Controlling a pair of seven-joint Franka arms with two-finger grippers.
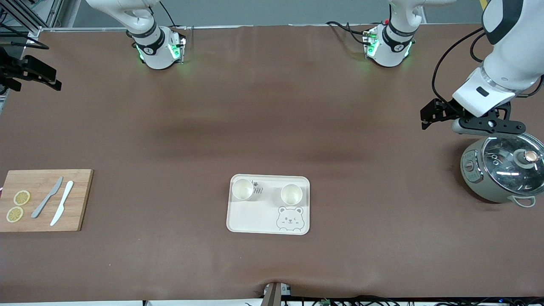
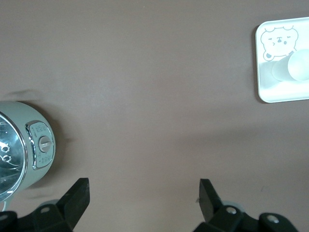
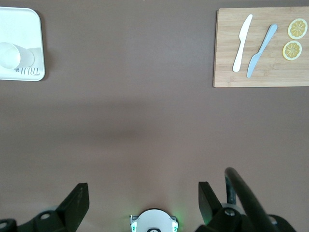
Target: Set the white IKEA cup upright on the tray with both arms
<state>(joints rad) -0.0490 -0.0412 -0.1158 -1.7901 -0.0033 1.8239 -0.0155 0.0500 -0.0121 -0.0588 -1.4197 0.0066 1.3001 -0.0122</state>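
Both cups (image 1: 242, 188) stand upright on the tray (image 1: 255, 223) — the wide-open, empty left gripper (image 2: 144, 193) over the table near the cooker (image 1: 501, 170) and the equally open, empty right gripper (image 3: 143, 195) could topple one only by reaching back in.

Counter (image 1: 272, 127): plain matte brown. Tray (image 1: 255, 221): cream, grey lettering, grey winking-bear drawing. Two cups (image 1: 242, 189) (image 1: 291, 194): white. Cutting board (image 1: 80, 199): light wood grain. Two lemon slices (image 1: 21, 197) (image 1: 15, 214): yellow, pale rinds. Knives: one grey (image 1: 46, 197), one white (image 1: 62, 208). Cooker (image 1: 480, 178): pale sage green, clear glass lid (image 1: 505, 159), copper-toned knob (image 1: 530, 156). Arms (image 1: 505, 63): glossy white, black bands. Left gripper (image 2: 144, 200) and right gripper (image 3: 143, 203): black.
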